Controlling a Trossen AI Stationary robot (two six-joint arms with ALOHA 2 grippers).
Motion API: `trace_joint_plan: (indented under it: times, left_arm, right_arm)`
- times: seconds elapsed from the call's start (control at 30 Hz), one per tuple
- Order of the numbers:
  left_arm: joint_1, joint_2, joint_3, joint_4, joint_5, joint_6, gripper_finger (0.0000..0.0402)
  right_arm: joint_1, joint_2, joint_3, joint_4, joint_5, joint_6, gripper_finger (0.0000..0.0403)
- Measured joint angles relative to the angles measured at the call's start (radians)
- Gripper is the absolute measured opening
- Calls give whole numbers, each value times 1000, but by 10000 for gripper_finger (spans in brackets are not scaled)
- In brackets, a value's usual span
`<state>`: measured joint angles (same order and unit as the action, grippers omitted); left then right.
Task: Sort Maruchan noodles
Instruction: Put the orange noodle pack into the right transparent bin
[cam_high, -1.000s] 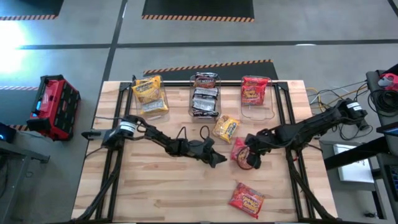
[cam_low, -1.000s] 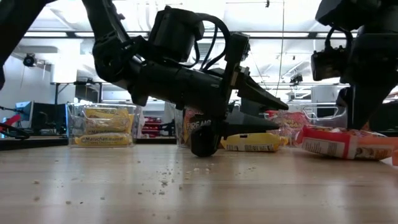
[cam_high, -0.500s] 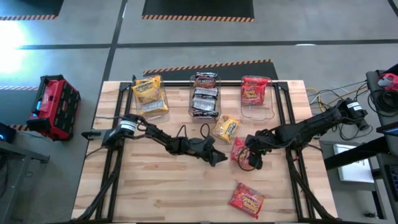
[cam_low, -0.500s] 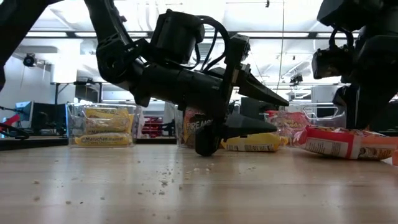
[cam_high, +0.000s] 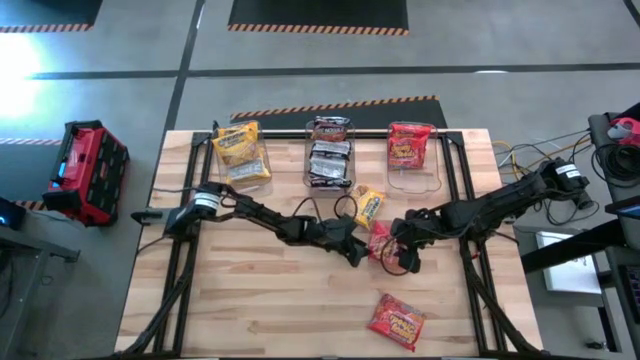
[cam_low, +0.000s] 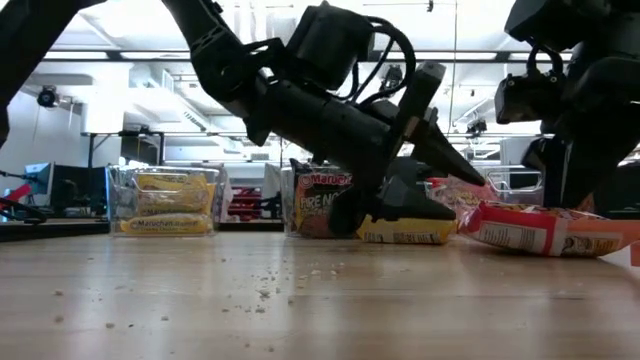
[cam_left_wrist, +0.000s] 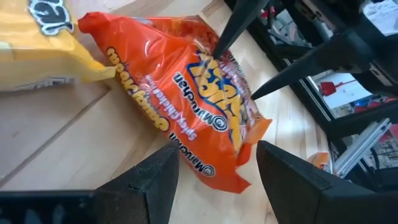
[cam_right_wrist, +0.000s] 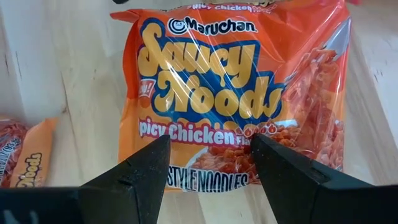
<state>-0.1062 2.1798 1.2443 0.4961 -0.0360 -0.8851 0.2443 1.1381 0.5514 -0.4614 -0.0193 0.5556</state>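
Note:
An orange-red Maruchan noodles packet (cam_high: 380, 238) lies on the wooden table near its middle, seen close in both wrist views (cam_left_wrist: 186, 93) (cam_right_wrist: 230, 81). My left gripper (cam_high: 362, 250) comes in level and low from the table's left, open, with one corner of the packet between its fingers (cam_left_wrist: 217, 151). My right gripper (cam_high: 392, 252) slants down over the same packet from the right, open (cam_right_wrist: 210, 140). A yellow packet (cam_high: 370, 203) lies just beyond. Another red packet (cam_high: 397, 320) lies near the front edge. My left gripper has its open fingers (cam_left_wrist: 155, 180) on either side of the packet's corner (cam_left_wrist: 230, 177); whether they touch the wrapper I cannot tell. My right gripper has one fingertip (cam_left_wrist: 219, 51) reaching the packet's printed top face (cam_left_wrist: 211, 62) from above; whether it touches there I cannot tell.
Three clear bins stand along the far edge: one with yellow packets (cam_high: 240, 150), one with dark packets (cam_high: 329, 150), one with a red packet (cam_high: 412, 148). Bare wood lies at the front left. A red toolbox (cam_high: 88, 170) stands on the floor to the left.
My left gripper has gone toward the table's right, toward the orange-red packet, rolling about its own line. It now reaches the packet's edge. My right gripper has kept its place.

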Motion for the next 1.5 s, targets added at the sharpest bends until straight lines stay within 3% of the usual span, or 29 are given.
trace_joint_plan:
  times: [0.4, 0.9, 1.27, 1.5]
  left_arm:
    - [19, 0, -16, 5, 9, -60, 196]
    - [27, 7, -23, -25, 55, -129, 196]
    - [45, 6, -23, -19, 85, -181, 196]
    - [50, -2, 12, -157, 200, -153, 196]
  right_arm:
    - [0, 14, -2, 46, 23, -95, 219]
    - [0, 189, 0, 105, 29, -165, 219]
    - [0, 193, -2, 165, 22, -180, 219]
    - [0, 193, -2, 167, 19, -174, 219]
